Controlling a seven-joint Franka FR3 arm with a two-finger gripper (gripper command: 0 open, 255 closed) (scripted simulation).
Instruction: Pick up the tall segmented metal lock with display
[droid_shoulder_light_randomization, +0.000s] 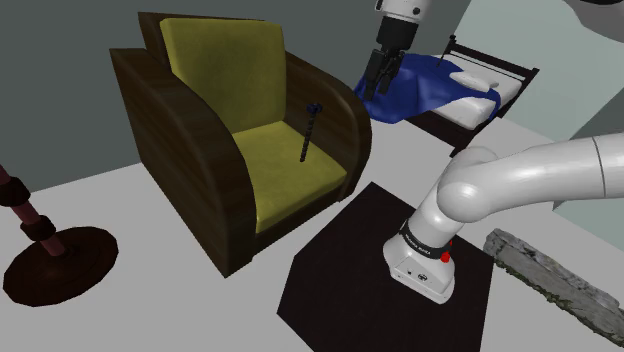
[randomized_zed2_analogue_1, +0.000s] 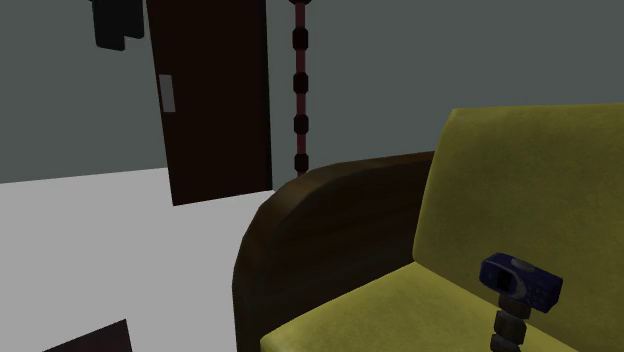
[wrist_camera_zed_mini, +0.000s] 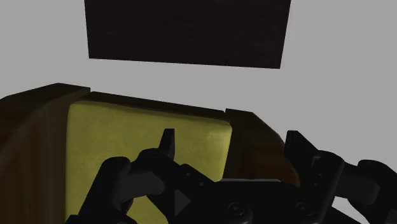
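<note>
**Fingers wide apart, lock far off on the seat**

Black fingers of my gripper stand wide apart with nothing clasped between them. Just past them I see the armchair, with its dark wood framing a yellow cushion. From the shoulder view I hang by the chair's far arm, before a bed with a blue blanket. The lock, a dark segmented stem with a blue head, stands upright on the yellow seat cushion, well apart from me.

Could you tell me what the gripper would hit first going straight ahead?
Probably the armchair, about where its yellow cushion meets the brown armrest; depth is unclear, but nothing shows in between.
</note>
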